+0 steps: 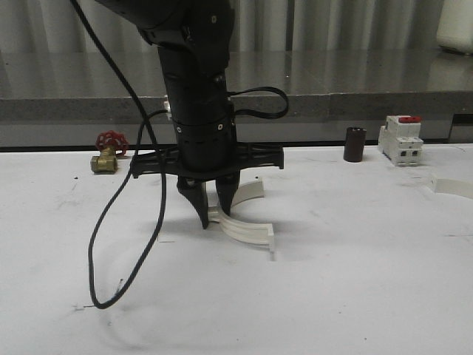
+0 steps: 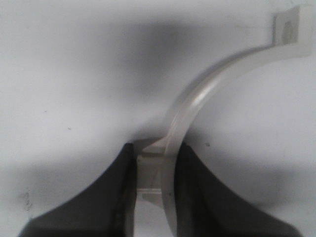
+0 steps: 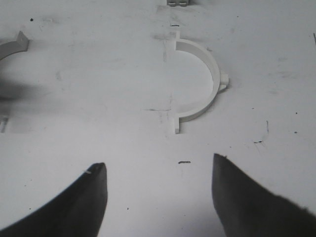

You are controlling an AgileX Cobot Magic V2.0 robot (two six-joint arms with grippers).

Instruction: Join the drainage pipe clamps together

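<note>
My left jaws [image 1: 214, 209] pinch the middle of a white clamp half [image 1: 244, 229] on the counter [image 1: 355, 296]. A second half [image 3: 200, 81] lies ahead of my right jaws [image 3: 158, 197], spread empty.

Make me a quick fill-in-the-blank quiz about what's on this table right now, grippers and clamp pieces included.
1. The left gripper is ___ on one clamp half.
2. The right gripper hangs ___ above the table, with the other clamp half lying ahead of it.
3. In the front view, the brass valve has a ___ handwheel.

Missing words: shut; open; red
</note>
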